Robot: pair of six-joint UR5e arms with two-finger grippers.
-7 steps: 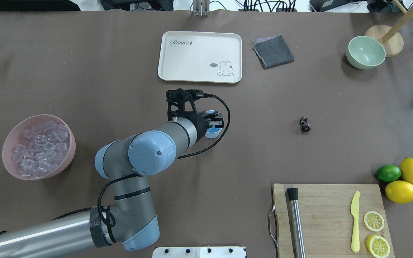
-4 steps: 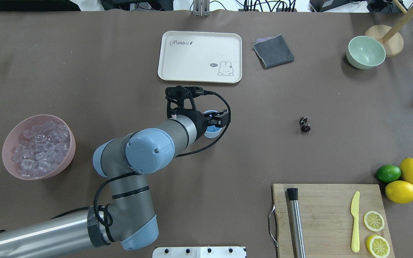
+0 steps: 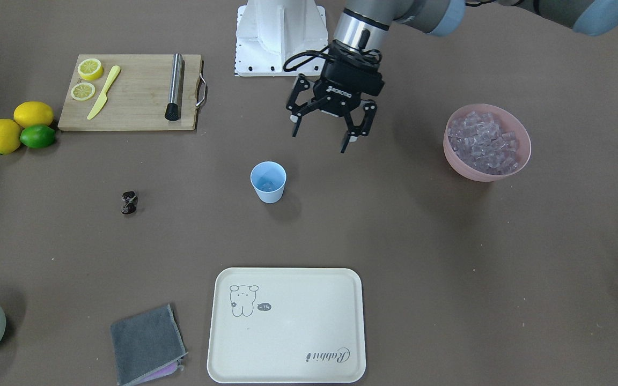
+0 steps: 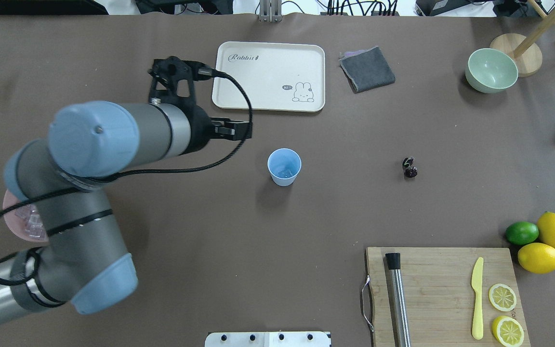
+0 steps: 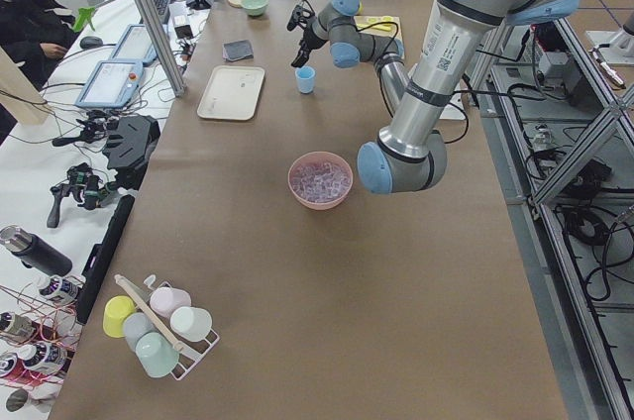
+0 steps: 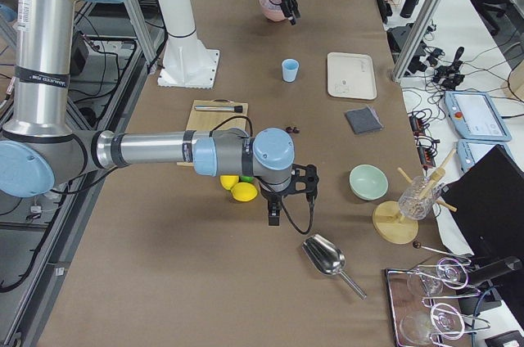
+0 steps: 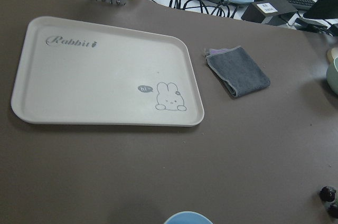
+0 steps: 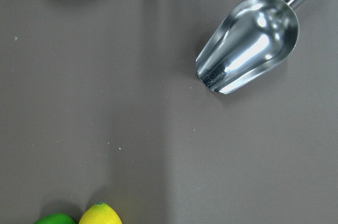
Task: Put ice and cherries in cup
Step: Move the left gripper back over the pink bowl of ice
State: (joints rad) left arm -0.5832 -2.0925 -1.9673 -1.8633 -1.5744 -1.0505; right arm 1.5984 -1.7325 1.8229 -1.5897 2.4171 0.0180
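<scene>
The light-blue cup stands upright mid-table with a clear piece of ice at its bottom. My left gripper hangs open and empty above the table, between the cup and the pink bowl heaped with ice. The dark cherries lie on the table well off to the cup's other side. The left wrist view shows mainly the cream tray and the grey cloth, with the cup's rim and the cherries at its lower edge. My right gripper hovers near the lemons; it is open.
A cream tray and a grey cloth lie beyond the cup. A pale green bowl sits far right. The cutting board carries a muddler, a yellow knife and lemon slices, with lemons and a lime beside it. A metal scoop lies below the right wrist.
My left gripper has risen and pulled back left from over the cup toward the pink bowl. The cup now stands uncovered.
</scene>
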